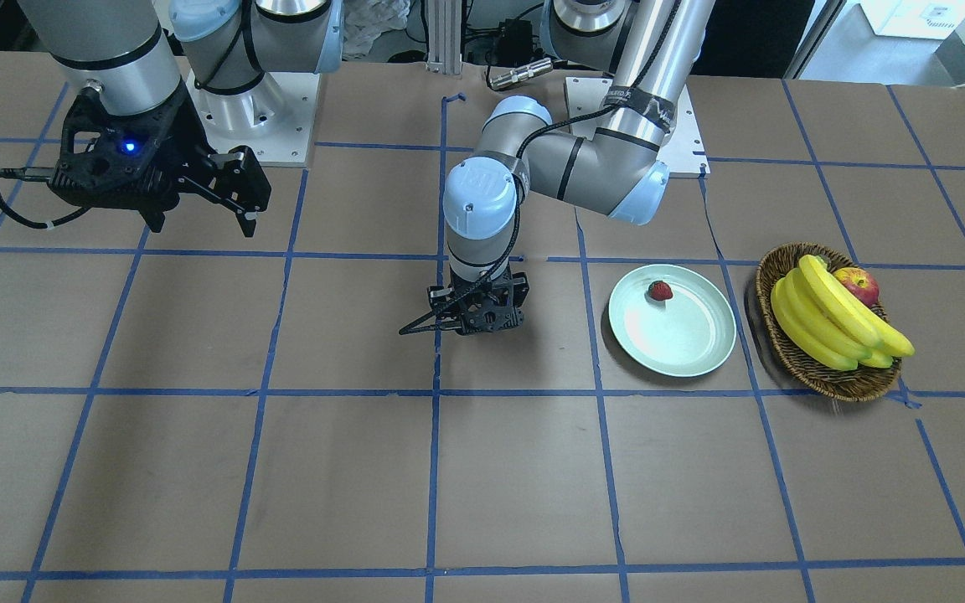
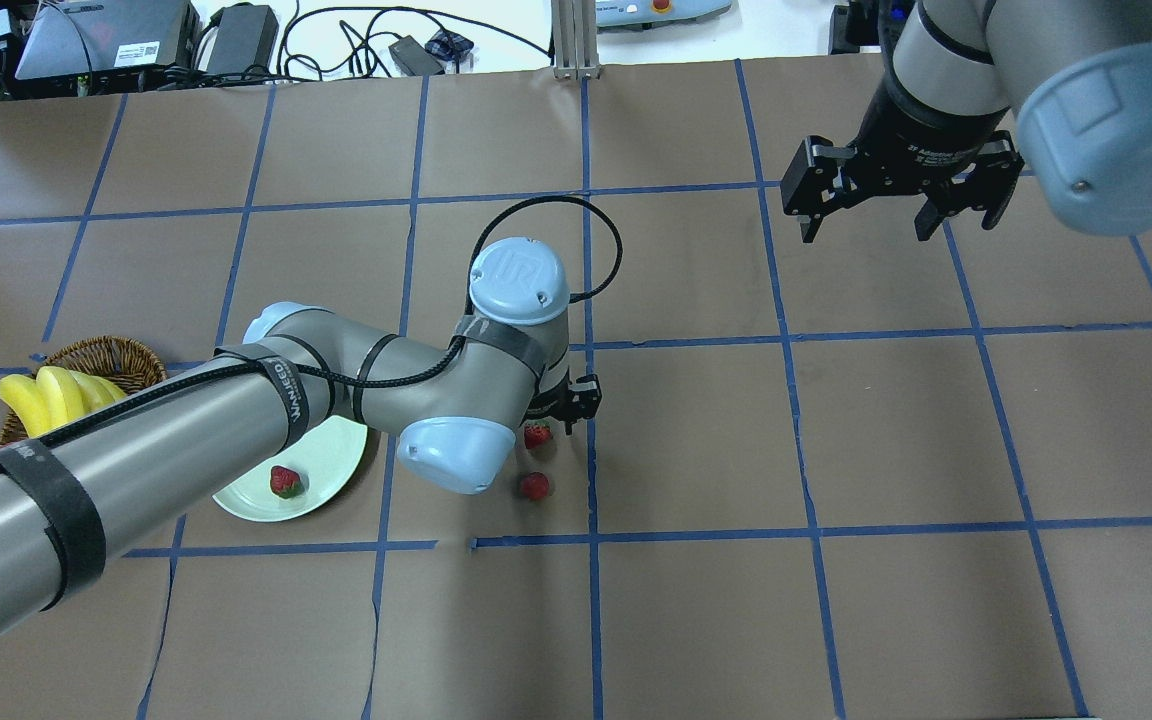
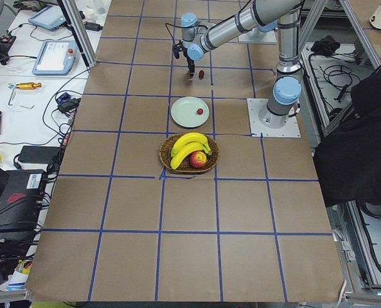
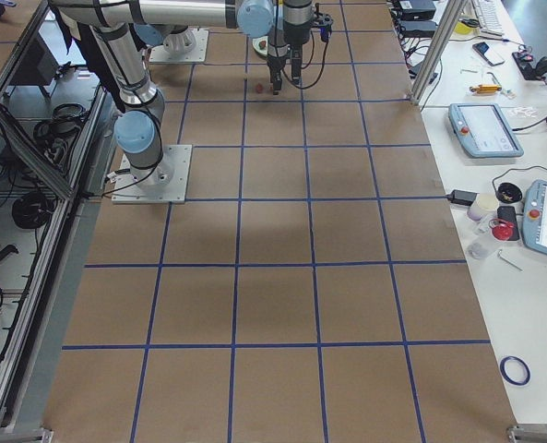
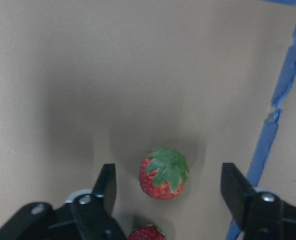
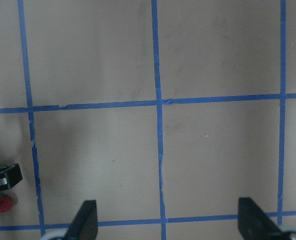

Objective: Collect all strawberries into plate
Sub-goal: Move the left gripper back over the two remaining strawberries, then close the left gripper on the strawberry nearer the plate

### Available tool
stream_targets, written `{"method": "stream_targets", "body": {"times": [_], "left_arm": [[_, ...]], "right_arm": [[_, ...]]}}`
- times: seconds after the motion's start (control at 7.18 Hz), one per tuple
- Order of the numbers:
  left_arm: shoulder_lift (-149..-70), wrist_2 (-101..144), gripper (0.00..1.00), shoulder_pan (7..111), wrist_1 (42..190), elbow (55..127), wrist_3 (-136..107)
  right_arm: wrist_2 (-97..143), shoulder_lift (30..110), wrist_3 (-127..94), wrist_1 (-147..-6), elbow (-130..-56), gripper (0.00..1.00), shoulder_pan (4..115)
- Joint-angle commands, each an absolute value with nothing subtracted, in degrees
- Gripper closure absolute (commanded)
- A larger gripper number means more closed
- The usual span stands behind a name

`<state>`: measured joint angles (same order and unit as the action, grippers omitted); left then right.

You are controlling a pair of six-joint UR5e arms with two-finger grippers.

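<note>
Mostly cropped, a second strawberry (image 5: 147, 233) shows.

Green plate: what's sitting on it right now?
One strawberry lies on the plate near its rim; the rest looks bare from the front. Overhead, the left arm covers part of the plate, hiding that portion.

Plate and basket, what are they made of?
Plate: probably plastic or melamine, pale mint and glossy, with soft highlights and a smooth raised rim. Basket: woven wicker or rattan, brown and matte, with weave strands visible on its wall.
</note>
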<state>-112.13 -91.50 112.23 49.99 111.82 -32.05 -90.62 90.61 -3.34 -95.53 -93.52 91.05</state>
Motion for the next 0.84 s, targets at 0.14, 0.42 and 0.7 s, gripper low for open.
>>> {"method": "stream_targets", "body": {"times": [0.14, 0.42, 0.7], "left_arm": [[-112.32, -91.67, 1.0, 112.24, 50.45, 111.97, -32.08], [-111.54, -91.76, 1.0, 112.15, 50.71, 111.27, -30.69], [-108.04, -96.92, 1.0, 106.91, 58.05, 110.22, -26.92]], "right_arm": [[-90.62, 90.62, -3.34, -95.62, -93.43, 0.0, 91.05], [-90.7, 90.53, -3.34, -95.71, -93.43, 0.0, 91.05], [-90.79, 90.53, -3.34, -95.89, -93.34, 0.0, 91.05]]}}
